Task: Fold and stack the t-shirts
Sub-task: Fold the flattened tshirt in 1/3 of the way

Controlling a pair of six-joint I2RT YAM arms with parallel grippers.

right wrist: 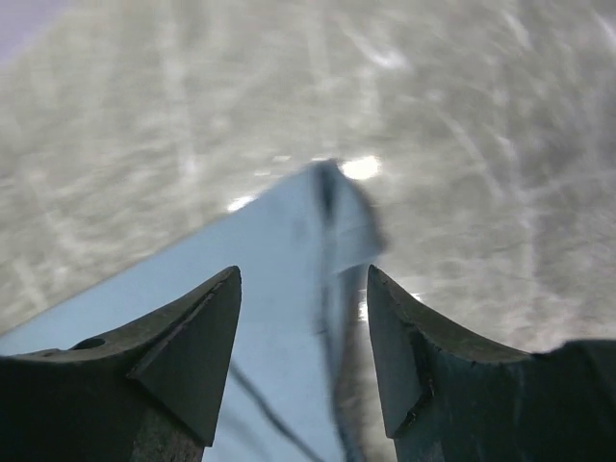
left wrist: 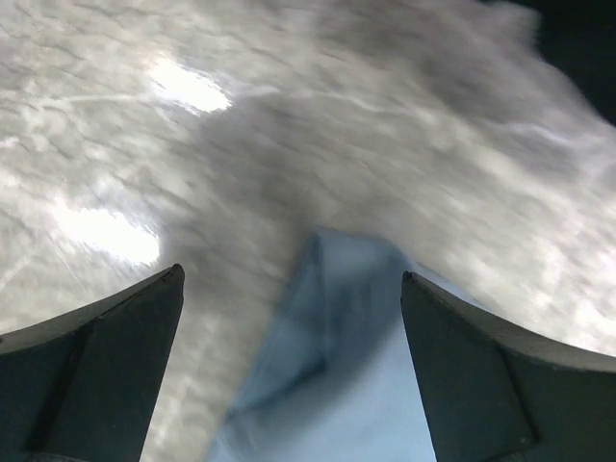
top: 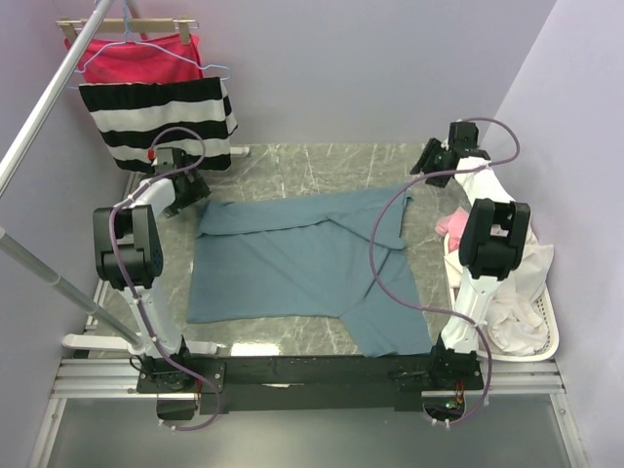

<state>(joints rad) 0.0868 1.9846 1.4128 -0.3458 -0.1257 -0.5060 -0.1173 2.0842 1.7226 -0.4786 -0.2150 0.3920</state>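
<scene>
A large slate-blue t-shirt [top: 302, 263] lies spread over the marble table, partly folded, one sleeve reaching the near edge. My left gripper [top: 188, 202] hangs over the shirt's far-left corner. In the left wrist view its jaws [left wrist: 292, 279] stand wide open, with the cloth corner [left wrist: 337, 356] lying loose on the table between them. My right gripper [top: 432, 161] is near the shirt's far-right corner. Its jaws [right wrist: 303, 274] are open, and the blue corner [right wrist: 289, 269] lies on the table beyond and below the raised fingertips. Both wrist views are blurred.
A black-and-white striped garment [top: 156, 117] and a red-pink one [top: 136, 58] hang on hangers at the back left, by a metal rack pole [top: 49, 97]. A white basket [top: 549, 327] holding white and pink cloth stands at the right edge, beside the right arm.
</scene>
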